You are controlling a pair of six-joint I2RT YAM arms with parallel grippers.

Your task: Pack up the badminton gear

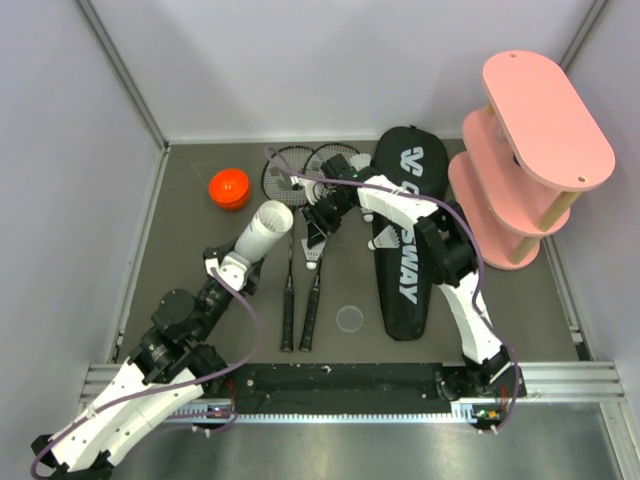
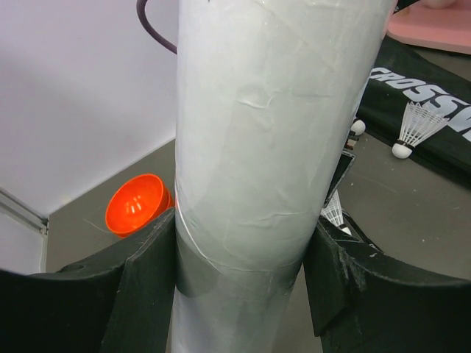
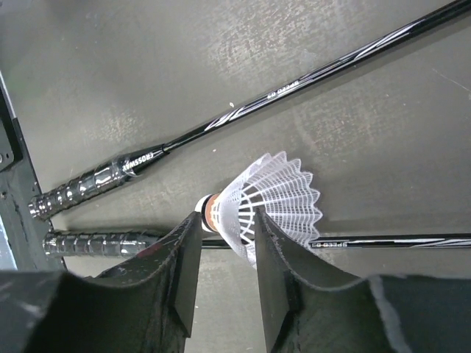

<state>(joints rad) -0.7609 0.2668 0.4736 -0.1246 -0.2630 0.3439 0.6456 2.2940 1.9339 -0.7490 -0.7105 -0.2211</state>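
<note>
over the rackets point(image 3: 221, 121), right gripper point(image 3: 227, 228) closes on a shuttlecock point(image 3: 272, 195); left gripper point(image 2: 239, 272) clamps the tube point(image 2: 265, 132).

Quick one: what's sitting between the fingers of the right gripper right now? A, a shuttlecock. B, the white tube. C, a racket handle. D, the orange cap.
A: the right wrist view shows the right gripper closing on a white feathered shuttlecock from both sides.
</note>
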